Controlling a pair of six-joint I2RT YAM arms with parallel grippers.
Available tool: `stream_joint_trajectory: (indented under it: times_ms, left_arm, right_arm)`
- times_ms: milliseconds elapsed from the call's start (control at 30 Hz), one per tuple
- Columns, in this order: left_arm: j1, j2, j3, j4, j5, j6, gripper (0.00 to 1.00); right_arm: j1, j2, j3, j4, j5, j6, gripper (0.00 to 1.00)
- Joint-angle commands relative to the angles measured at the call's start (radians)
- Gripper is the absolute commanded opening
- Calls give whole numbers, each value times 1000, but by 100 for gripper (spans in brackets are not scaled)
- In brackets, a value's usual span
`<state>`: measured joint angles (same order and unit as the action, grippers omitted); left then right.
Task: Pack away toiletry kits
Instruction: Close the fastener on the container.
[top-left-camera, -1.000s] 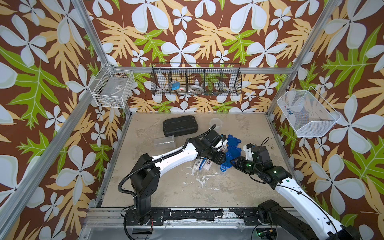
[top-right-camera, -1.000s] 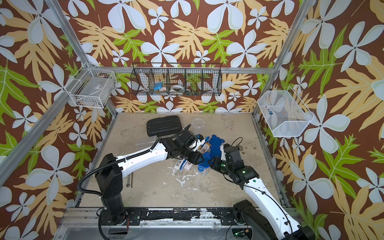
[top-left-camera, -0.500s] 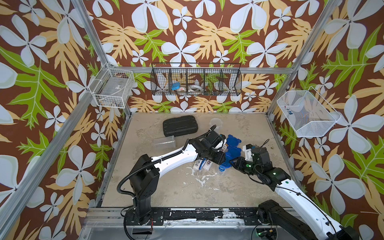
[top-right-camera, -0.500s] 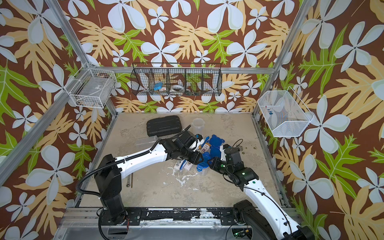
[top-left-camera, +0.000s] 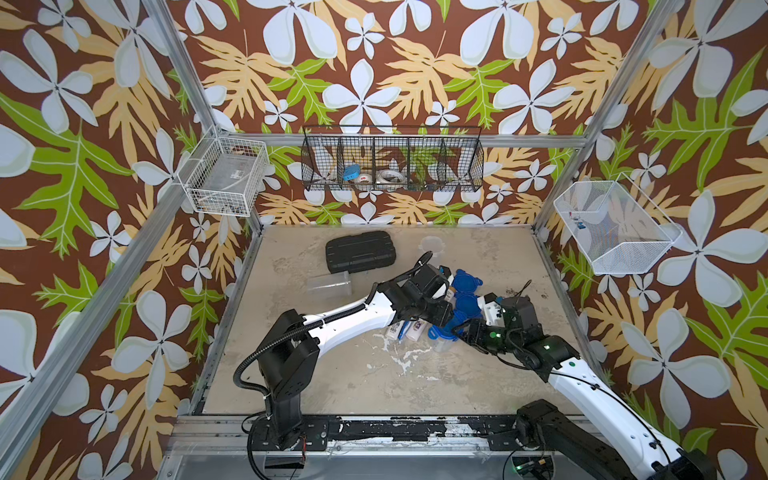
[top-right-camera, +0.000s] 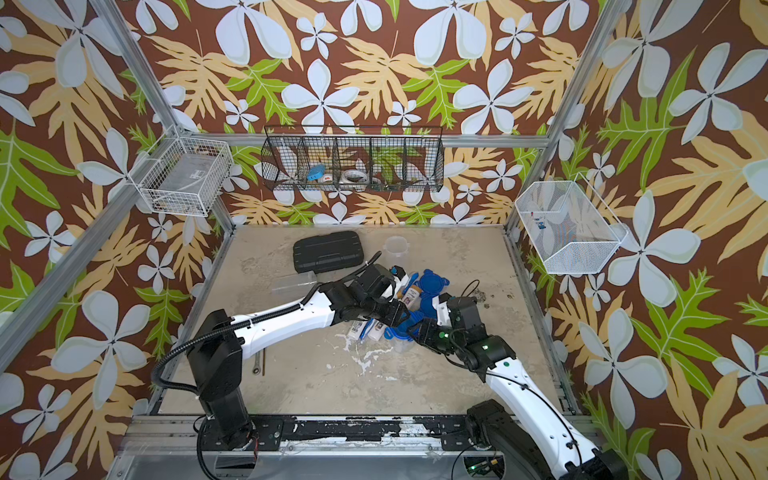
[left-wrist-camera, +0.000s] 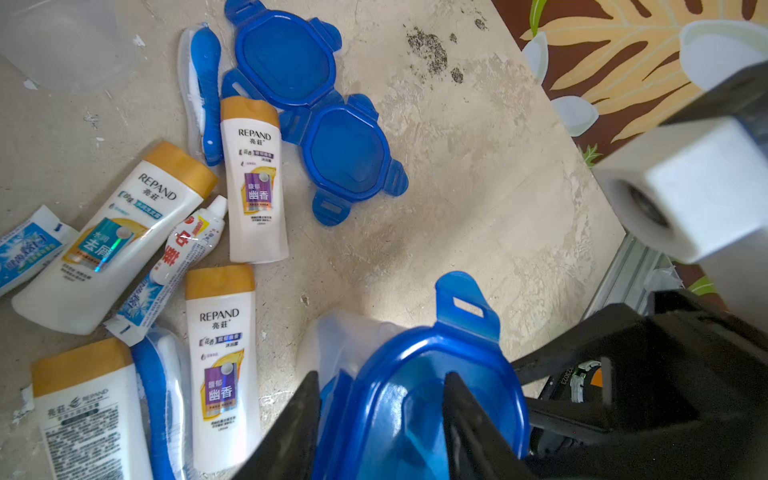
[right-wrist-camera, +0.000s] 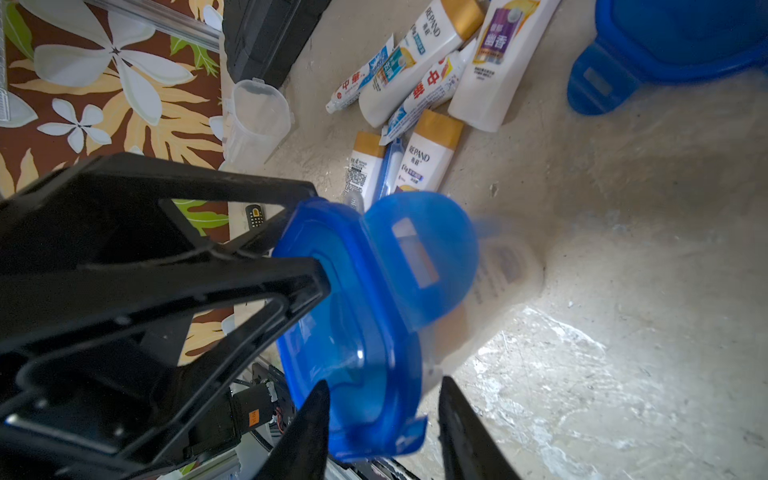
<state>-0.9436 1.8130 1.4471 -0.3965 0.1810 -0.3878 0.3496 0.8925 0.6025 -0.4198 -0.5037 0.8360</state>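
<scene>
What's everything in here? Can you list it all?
bottles: four loose, white with tan caps, piled on the table
toothpaste tubes: two, white, same pile
toothbrushes: two, blue, same pile
lids: three, blue; two loose beside the pile, one on a tumbler
tumblers: three, clear; upright at back, on its side, lidded between grippers
hard case: one, black, back of table
wire baskets: three; two white, side walls; one black, back wall
arms: two, white and black, front
left gripper, right gripper: black, both at the lidded tumbler
</scene>
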Motion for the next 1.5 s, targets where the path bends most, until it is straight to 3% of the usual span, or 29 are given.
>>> stream_joint_trajectory:
  times_ms: [0,433,733,867,1000,1167,1467]
  left_arm:
    - [-32,20,14,-207,169,-6,48]
    - [3,73,185,-332,95,43,69]
    - [34,76,255,-376,83,52,86]
    - [56,17,235,-414,35,45,92]
    - [58,-80,140,-426,19,7,91]
    - [51,-240,-61,-274,126,-136,75]
    - [5,-234,-130,-78,196,-290,65]
  right_arm:
    - [4,8,22,-91,69,-55,46]
    - [5,-44,109,-244,170,-135,59]
    - [4,34,267,-329,218,-256,63]
    - [5,100,347,-350,234,-332,64]
    - [5,197,415,-342,208,-396,63]
    - [4,299,478,-320,175,-456,62]
    - [4,388,492,-287,82,-497,59]
